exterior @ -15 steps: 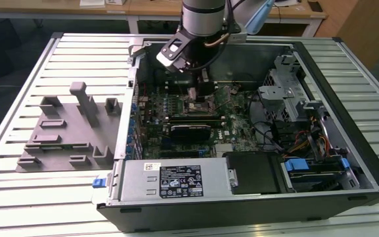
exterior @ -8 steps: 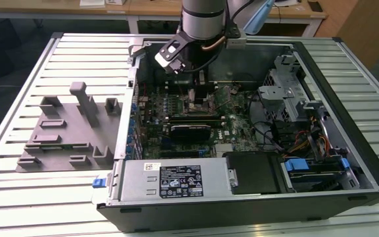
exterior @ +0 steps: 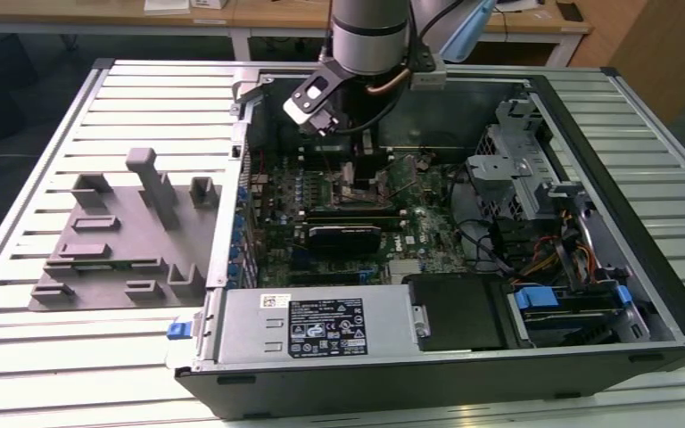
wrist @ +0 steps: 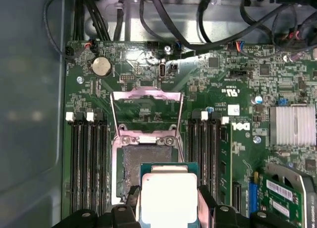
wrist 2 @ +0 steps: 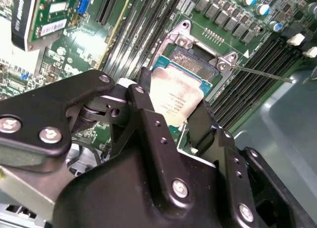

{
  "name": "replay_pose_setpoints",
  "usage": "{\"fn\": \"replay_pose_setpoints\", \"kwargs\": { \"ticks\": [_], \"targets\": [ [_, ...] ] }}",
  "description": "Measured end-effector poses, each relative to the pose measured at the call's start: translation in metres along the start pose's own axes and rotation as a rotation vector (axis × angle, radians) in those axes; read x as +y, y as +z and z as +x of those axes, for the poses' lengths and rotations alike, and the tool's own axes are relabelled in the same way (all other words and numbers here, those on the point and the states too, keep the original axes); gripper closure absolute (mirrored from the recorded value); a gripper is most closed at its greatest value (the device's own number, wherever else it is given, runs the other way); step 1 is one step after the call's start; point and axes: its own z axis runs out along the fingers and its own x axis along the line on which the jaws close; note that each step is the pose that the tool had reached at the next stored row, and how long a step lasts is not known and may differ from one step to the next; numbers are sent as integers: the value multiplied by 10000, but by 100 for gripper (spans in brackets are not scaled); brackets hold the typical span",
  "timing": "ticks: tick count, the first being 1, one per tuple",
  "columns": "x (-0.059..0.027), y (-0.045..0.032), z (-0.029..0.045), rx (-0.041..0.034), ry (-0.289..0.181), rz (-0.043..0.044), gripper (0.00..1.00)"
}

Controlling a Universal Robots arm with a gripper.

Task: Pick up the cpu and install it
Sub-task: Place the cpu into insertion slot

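Nearest the wrist cameras, the black end effector has its two fingers closed onto opposite edges of the cpu. The chip's silver-grey lid faces the lens, with a thin teal rim showing along the far edge. The cpu is held over the near part of the open CPU socket; whether it touches the socket bed cannot be told.

Just beyond it, the socket's metal load plate stands hinged open, and a thin retention lever juts out to one side. Black memory slots run along both flanks of the socket on the green motherboard. Farther across the board sit a coin cell battery and a pale finned heatsink. Black cables loop along the case wall past the board's edge.

In the exterior view, a silver power supply lies closest, inside the open computer case, which rests on its side on a slatted metal worktop. A grey moulded fixture sits on the worktop just beside the case, on the exterior view's left. The arm reaches down into the case over the motherboard. Behind it stand wooden desks.
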Motion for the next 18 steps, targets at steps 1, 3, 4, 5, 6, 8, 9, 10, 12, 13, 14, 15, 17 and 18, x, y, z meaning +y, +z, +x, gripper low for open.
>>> {"fn": "replay_pose_setpoints", "kwargs": {
  "ticks": [1, 3, 4, 5, 6, 8, 9, 10, 12, 13, 14, 15, 17, 18],
  "targets": [
    [10, 7, 4, 1, -21, -1, 46],
    [17, 21, 12, 1, -34, 0, 46],
    [19, 31, 15, 1, -37, 0, 46],
    [21, 42, 17, 1, -40, -1, 46],
    [22, 55, 19, 1, -44, -1, 46],
    [22, 81, 23, 2, -47, -1, 46],
    [22, 94, 24, 1, -47, -1, 46],
    [21, 107, 25, 0, -46, 0, 46],
    [20, 133, 29, 1, -46, -1, 46],
    [20, 142, 33, 1, -45, -1, 46],
    [20, 148, 39, 0, -45, 0, 46],
    [20, 155, 48, 0, -46, 0, 46],
    [19, 167, 68, 1, -46, -1, 46],
    [19, 176, 75, 2, -46, -1, 46]
  ]
}}
